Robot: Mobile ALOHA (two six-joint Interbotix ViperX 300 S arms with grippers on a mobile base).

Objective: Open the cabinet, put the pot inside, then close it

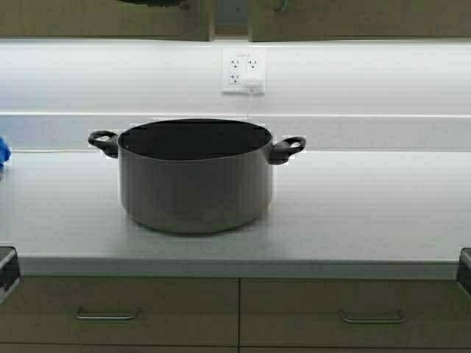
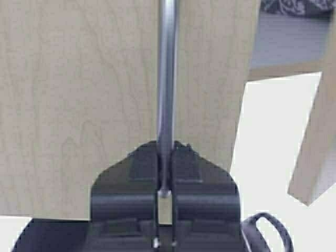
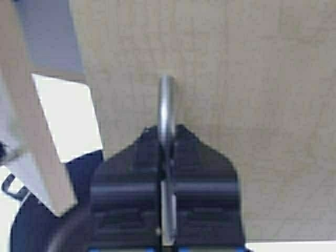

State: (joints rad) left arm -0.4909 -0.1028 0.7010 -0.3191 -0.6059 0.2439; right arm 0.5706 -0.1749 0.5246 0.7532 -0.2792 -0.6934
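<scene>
Two grippers are at work here, and we see each one from its own wrist camera. Our left gripper (image 2: 165, 157) has its fingers pressed together on the silver pull handle (image 2: 167, 79) of one door of the cabinet (image 2: 79, 105); this beige door stands swung out, and past its edge we see a piece of the pale grey interior (image 2: 286, 44). Our right gripper (image 3: 166, 144) is clamped in the same way on the silver handle of the other door (image 3: 166, 102), whose wood-grain panel (image 3: 236, 79) fills most of that view. In the high view the pot (image 1: 196, 176) sits upright on the grey countertop (image 1: 368, 213), a little to the left of the middle, with its black inside visible and one black loop handle on each side. Behind it, on the white wall, there is a socket (image 1: 243, 70) with a white plug in it. Under the countertop we see drawer fronts with silver handles (image 1: 107, 316). The bottom edges of the cabinet doors show at the top of the high view.
</scene>
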